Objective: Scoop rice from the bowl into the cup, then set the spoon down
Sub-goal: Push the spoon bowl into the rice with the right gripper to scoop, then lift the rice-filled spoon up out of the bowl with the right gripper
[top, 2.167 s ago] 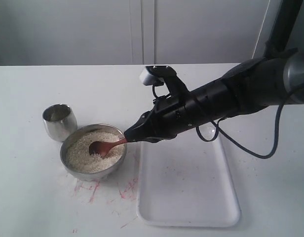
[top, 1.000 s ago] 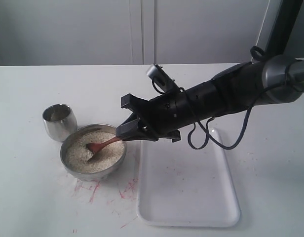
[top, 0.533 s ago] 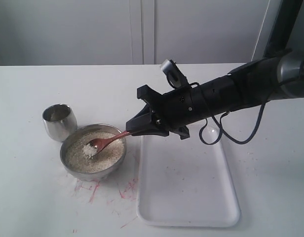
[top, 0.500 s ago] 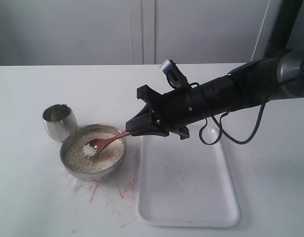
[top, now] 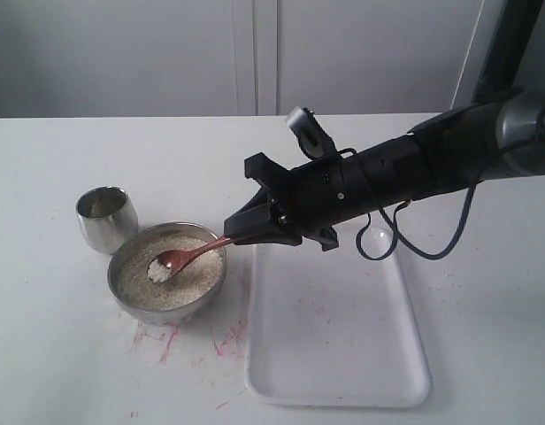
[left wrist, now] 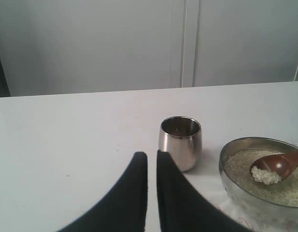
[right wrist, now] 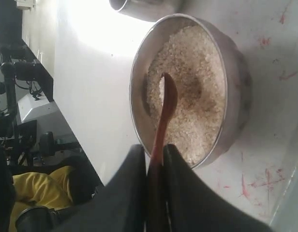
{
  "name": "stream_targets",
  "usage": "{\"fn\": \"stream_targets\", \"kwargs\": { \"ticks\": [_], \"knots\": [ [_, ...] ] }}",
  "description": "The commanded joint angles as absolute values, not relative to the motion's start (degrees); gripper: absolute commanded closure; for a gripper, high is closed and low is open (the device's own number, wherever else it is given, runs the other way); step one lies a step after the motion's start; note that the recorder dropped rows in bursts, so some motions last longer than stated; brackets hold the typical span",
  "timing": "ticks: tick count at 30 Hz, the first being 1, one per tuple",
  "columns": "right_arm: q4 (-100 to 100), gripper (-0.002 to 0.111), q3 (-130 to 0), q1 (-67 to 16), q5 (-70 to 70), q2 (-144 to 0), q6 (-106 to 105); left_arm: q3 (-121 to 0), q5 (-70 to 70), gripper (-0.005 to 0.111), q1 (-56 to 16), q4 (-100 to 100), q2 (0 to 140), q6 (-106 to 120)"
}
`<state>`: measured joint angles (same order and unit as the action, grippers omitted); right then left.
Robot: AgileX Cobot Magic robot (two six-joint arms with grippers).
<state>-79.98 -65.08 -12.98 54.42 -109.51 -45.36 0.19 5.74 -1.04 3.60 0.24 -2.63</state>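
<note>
The steel bowl (top: 207,293) holds off-white rice (top: 193,279) at the left of the table. Over it my right gripper (top: 232,232) is shut on the handle of the reddish wooden spoon (top: 191,256). The spoon's bowl (left wrist: 279,164) carries a small clump of rice just above the heap. The spoon handle (right wrist: 160,135) runs between the dark fingers (right wrist: 178,166) of the right gripper (right wrist: 154,152). The steel cup (top: 106,218) stands upright just beyond the bowl, to its left. My left gripper (left wrist: 152,155) is nearly shut and empty, close to the cup (left wrist: 180,142).
A white rectangular tray (top: 334,328) lies right of the bowl, under my right arm. Red scribble marks (top: 171,341) stain the table in front of the bowl. The table's far edge meets a pale wall.
The spoon dug into the rice, then turned level and lifted slightly with a clump of rice in it. The right gripper rolled and shifted a little. Cup and bowl stayed put.
</note>
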Motion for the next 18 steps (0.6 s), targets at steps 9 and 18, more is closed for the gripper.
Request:
{"fn": "stream_targets", "kwargs": {
  "ticks": [9,18],
  "knots": [
    [-85.8,0.108,-65.2,-9.1,61.9,-112.8,-47.7,0.0,6.0,0.092,-1.3,3.8,0.0,-2.7],
    [-90.5,0.108,-65.2,-9.0,66.7,-116.7,-50.7,0.0,6.0,0.092,-1.3,3.8,0.0,-2.7]
  ]
}}
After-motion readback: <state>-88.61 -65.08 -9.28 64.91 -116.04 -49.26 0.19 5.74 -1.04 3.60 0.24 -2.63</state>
